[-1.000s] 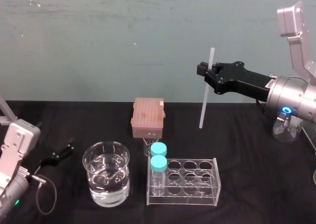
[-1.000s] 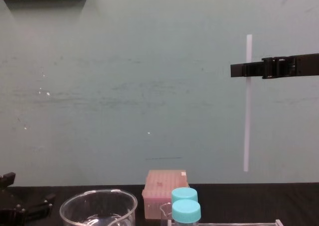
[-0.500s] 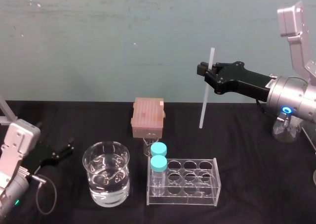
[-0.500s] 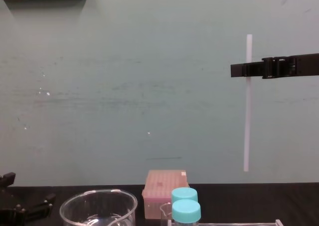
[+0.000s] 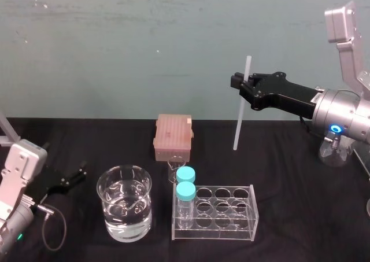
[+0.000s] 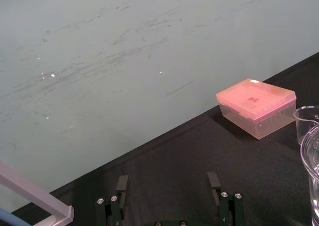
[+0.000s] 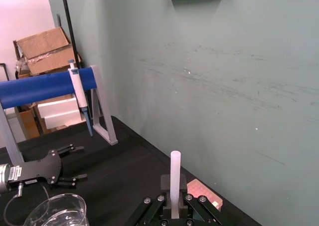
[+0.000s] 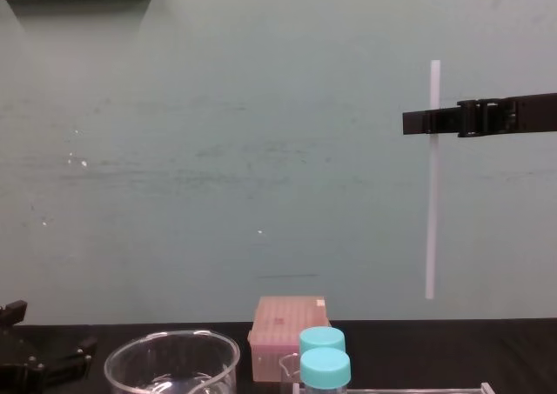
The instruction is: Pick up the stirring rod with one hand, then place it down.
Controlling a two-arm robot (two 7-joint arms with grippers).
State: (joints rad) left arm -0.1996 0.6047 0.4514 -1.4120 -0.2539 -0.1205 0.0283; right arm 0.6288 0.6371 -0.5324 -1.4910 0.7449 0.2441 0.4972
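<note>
Glassware stands nearest: a beaker (image 5: 124, 210) of water on the black table (image 5: 289, 175), and just right of it a clear rack (image 5: 252, 213) with two blue-capped bottles (image 5: 185, 184) at its left end. Left of the beaker, the left gripper (image 5: 72, 178) rests low with its fingers spread and nothing between them. Behind the rack sits a pink box (image 5: 173, 136). Up and to the right of the box, the right gripper (image 5: 241, 84) is clamped on the stirring rod (image 5: 238, 126), pinching it near the top. The rod hangs upright, its lower end clear of the table.
</note>
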